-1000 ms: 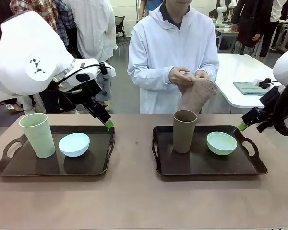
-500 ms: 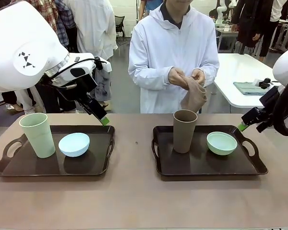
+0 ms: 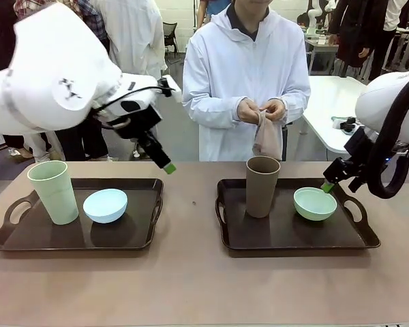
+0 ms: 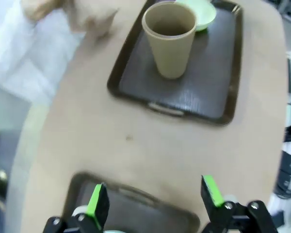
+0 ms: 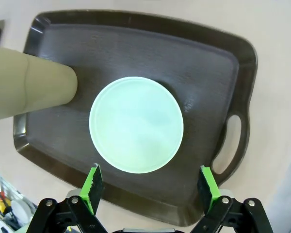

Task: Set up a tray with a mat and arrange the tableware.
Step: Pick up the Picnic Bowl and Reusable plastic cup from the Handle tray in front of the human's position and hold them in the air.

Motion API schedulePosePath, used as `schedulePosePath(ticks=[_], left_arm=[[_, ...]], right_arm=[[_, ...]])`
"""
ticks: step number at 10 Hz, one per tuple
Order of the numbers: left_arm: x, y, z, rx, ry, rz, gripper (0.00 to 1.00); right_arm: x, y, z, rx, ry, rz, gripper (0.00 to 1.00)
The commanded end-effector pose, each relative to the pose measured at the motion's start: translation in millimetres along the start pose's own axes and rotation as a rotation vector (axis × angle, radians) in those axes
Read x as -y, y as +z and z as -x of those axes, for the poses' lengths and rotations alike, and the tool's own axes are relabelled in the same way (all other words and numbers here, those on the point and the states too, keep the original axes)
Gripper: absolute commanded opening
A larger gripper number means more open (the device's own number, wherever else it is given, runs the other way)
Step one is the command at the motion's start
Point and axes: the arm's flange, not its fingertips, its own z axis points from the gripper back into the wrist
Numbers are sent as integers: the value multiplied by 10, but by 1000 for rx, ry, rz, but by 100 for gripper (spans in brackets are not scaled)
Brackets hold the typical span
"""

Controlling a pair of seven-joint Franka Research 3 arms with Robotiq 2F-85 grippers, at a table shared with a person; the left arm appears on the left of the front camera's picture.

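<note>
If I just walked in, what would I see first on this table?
Two dark trays: the left tray holds a pale green tumbler and light blue bowl, the right tray a brown tumbler and mint green bowl. The right end effector hangs open over that bowl, the left end effector open near the left tray. Behind, a person holds a brownish cloth.

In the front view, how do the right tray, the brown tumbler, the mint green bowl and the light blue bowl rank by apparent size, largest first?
1. right tray
2. brown tumbler
3. mint green bowl and light blue bowl: these two look alike in size, so I do not rank them.
</note>
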Motion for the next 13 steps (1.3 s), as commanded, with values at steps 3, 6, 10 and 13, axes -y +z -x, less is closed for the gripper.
schedulePosePath(ticks=[3,6,10,13], left_arm=[[-175,-894,-160,242,-174,205,100],[-173,-1334,-334,363,-175,250,100],[-210,-1337,-364,409,-160,304,100],[-212,-1398,-422,367,-161,293,100]], right_arm=[[-113,-66,19,-54,-75,51,100],[-169,-169,26,-69,-80,34,100],[-83,-168,117,-51,-100,6,100],[-111,-170,77,-65,-77,20,100]])
